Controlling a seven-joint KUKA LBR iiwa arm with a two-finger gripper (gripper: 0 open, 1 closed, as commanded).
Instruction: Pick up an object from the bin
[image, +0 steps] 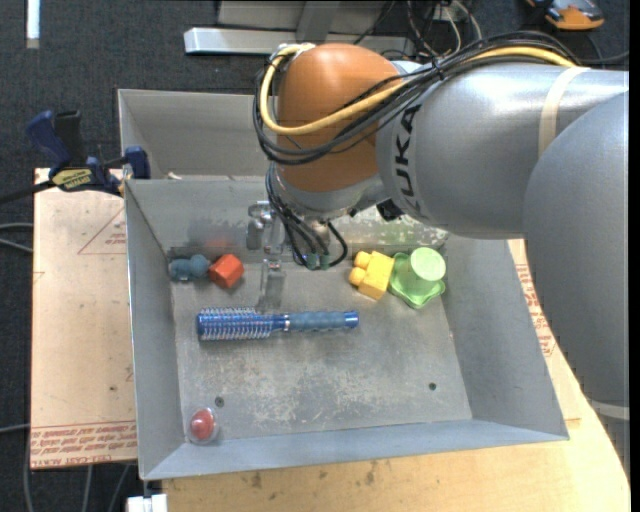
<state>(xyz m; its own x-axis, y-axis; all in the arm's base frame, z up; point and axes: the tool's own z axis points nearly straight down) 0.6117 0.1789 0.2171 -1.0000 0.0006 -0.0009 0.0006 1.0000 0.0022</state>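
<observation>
In the grey metal bin (150, 330), near its left wall, a small dull-blue lumpy toy (183, 268) is lying just beside a red-orange plastic cube (228, 271), and a small red ball (203, 425) is sitting alone by the front-left corner. A blue bristled plastic hairbrush (270, 322) is lying flat across the middle of the floor, handle pointing right. The gripper (269, 290) is hanging just over the brush's bristled head; I cannot tell how far open it is or whether it is gripping anything. Further right, a yellow plastic building block (371, 273) is resting against a light-green plastic cup-shaped piece (420, 277), with a clear plastic piece (410, 236) lying behind them.
</observation>
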